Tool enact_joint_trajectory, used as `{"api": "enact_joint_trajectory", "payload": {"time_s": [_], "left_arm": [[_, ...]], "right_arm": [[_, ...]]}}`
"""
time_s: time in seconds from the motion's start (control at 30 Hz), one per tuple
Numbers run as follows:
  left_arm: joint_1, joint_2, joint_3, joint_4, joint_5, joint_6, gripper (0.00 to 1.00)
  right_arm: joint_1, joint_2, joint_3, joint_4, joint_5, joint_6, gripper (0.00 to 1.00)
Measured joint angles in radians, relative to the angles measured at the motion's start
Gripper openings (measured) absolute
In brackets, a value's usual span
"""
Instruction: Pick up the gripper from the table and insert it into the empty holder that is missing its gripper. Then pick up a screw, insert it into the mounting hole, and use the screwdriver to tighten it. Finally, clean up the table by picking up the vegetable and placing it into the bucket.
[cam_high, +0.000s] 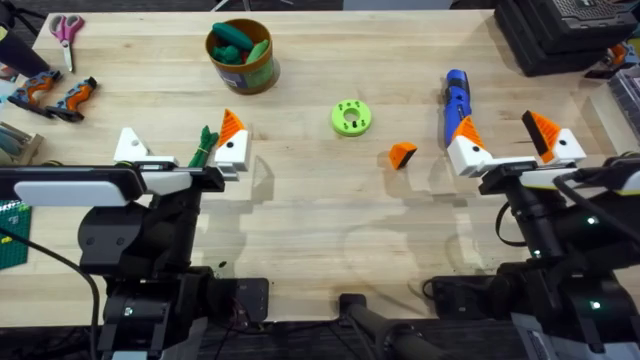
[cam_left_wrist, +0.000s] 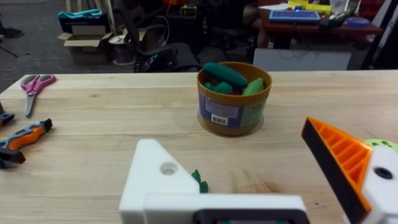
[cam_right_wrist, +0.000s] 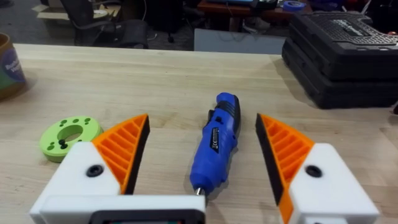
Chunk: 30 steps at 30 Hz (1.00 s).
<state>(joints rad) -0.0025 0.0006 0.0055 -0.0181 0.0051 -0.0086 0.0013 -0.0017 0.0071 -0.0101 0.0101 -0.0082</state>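
Overhead view: the left claw (cam_high: 178, 150) sits low over the bench (cam_high: 300, 230) at the left, fingers spread wide. One finger is a bare white holder (cam_high: 130, 146) with an open screw hole and no orange pad; the other finger (cam_high: 233, 140) carries its orange ribbed pad. The vegetable (cam_high: 205, 147) lies on the bench between these two fingers, beside the padded one; in the left wrist view its leafy green end (cam_left_wrist: 199, 181) peeks out just past the bare holder (cam_left_wrist: 155, 177). The loose orange gripper (cam_high: 402, 155) lies alone on the bench right of centre, between the lime-green ring (cam_high: 351, 117) and the right claw (cam_high: 512, 145), touching neither. The right claw is spread, both fingers padded in orange. The blue screwdriver (cam_high: 457, 100) lies on the bench with its metal-tip end reaching toward the gap; in the right wrist view the screwdriver (cam_right_wrist: 216, 147) lies between the two pads with clear wood on both sides, tip toward the camera. The bucket (cam_high: 241, 57) stands upright at the far side of the bench, left of centre, with green toy vegetables in it. Pink-handled scissors (cam_high: 66, 33) and orange-and-black hand tools (cam_high: 55, 95) lie at the far left edge. A black case (cam_high: 560, 35) occupies the far right corner.
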Motion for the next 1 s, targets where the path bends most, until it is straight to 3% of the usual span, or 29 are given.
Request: {"api": "enact_joint_trajectory", "payload": {"time_s": [0.57, 0.7, 0.83, 0.97, 1.0], "left_arm": [[0.000, 0.000, 0.001, -0.007, 0.000, 0.000, 0.986], [0.000, 0.000, 0.036, -0.136, -0.001, 0.000, 0.986], [0.000, 0.035, 0.161, -0.314, -0.002, 0.000, 0.986], [0.000, 0.150, 0.338, -0.431, -0.003, 0.000, 0.986], [0.000, 0.283, 0.480, -0.504, -0.004, 0.000, 0.986]], "right_arm": [[0.000, 0.000, 0.002, -0.005, 0.000, 0.001, 0.992], [0.000, 0.001, 0.038, -0.075, -0.001, 0.001, 0.991], [0.000, 0.041, 0.120, -0.170, -0.004, 0.001, 0.991], [0.000, 0.153, 0.258, -0.229, -0.004, 0.001, 0.991], [0.000, 0.269, 0.378, -0.259, -0.004, 0.005, 0.992]]}}
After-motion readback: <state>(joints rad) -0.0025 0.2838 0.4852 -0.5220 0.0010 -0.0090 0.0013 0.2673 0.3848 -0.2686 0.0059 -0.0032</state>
